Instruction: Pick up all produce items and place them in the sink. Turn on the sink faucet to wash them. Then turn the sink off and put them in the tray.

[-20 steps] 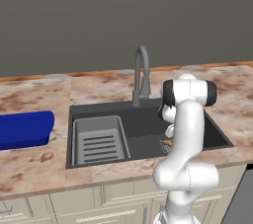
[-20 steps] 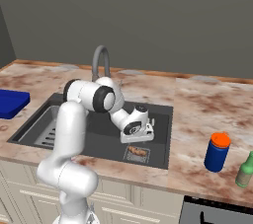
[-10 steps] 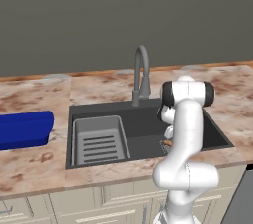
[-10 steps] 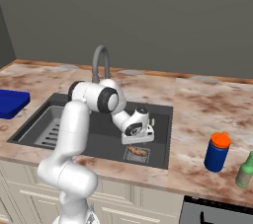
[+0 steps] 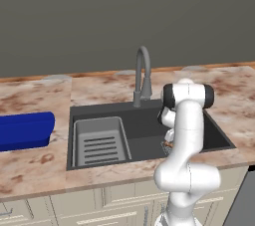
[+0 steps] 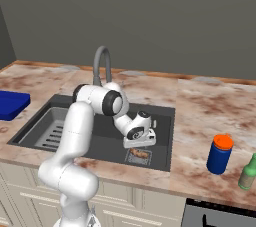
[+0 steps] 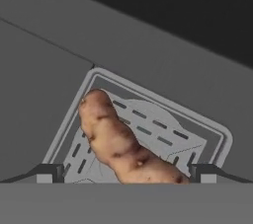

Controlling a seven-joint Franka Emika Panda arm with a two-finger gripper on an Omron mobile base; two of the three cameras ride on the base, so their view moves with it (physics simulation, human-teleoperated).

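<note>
Little had shifted since the preceding frames: the arm kept its reach down into the sink, the gripper hanging over the same spot above the drain grate. Fingers stood spread wide, holding nothing; their dark fingertips flanked the produce item without touching it. Produce item: one lumpy orange-brown piece, lying across the grate on the basin floor, just below the gripper. Faucet rose behind the basin. Grey rack insert occupied the basin's left side. Blue tray sat on the counter to the left, well apart. Blue orange-capped container and green bottle stood on the right.
</note>
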